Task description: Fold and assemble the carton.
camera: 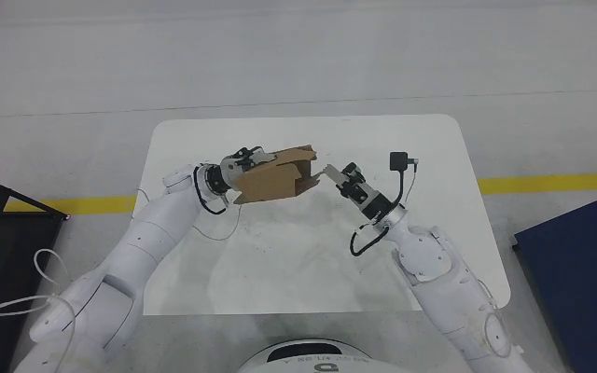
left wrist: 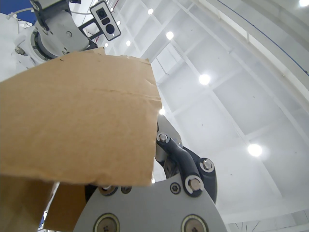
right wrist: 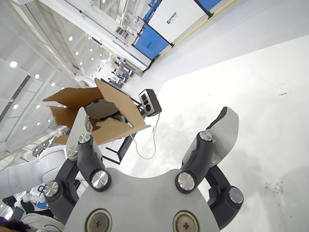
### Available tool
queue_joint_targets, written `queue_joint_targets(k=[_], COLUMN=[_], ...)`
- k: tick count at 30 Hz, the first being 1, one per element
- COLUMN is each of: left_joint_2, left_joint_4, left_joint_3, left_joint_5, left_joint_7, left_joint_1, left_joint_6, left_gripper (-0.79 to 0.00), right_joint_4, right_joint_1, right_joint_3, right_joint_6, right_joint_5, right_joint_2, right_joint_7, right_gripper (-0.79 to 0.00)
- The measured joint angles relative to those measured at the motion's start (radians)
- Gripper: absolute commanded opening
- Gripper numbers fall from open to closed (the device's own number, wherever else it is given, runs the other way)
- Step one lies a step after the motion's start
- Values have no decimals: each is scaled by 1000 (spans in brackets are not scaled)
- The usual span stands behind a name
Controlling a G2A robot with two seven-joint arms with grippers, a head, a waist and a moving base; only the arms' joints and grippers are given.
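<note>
Fingers (right wrist: 78, 126) of the right claw (camera: 334, 174): spread wide apart, gripped nothing. Sat right at the open end of the carton (camera: 275, 177), one finger up against a loose flap (right wrist: 112, 131); touched it or nearly so, hard to tell. Left claw (camera: 244, 161): squeezed shut on the other end of the carton, mostly hidden behind brown card. Held the carton up above the table (camera: 280, 270), lying on its side, open mouth turned to the right claw. Flaps at that mouth: stuck out in different ways, none folded flat yet.

Looked like the flap-folding step, early on: body of the carton opened up, end not closed. Next move probably called for a slow push on that flap, inward across the mouth, with a tight hold at the left claw against any twist or slip. Needed care too, with card so thin and bendy.

Left arm: bent at the elbow, stretched from the near left side up to the middle of the table. Right arm: slanted in from the near right side, wrist pointed at the carton.
</note>
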Motion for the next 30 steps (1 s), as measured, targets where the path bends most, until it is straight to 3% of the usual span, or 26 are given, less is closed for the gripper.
queue_joint_targets(k=[9, 11, 12, 19, 30], left_joint_2=[10, 10, 10, 5, -2], left_joint_4=[-16, -15, -15, -16, -35], left_joint_3=[-9, -6, -6, -1, 24], left_joint_5=[55, 68, 69, 75, 79], left_joint_7=[0, 0, 0, 0, 0], left_joint_1=[-2, -2, -2, -1, 3], left_joint_6=[-48, -61, -63, -81, -59], left_gripper=[-785, -785, -785, -785, -785], right_joint_4=[-17, -22, -26, -46, 10], right_joint_1=[7, 10, 11, 19, 68], right_joint_3=[-33, -49, -57, -106, -152], right_joint_6=[27, 24, 23, 44, 109], right_joint_5=[-26, -25, -28, -69, -91], right_joint_2=[-5, -6, -7, -13, -28], right_joint_7=[37, 59, 69, 81, 73], right_gripper=[0, -179, -182, 0, 0])
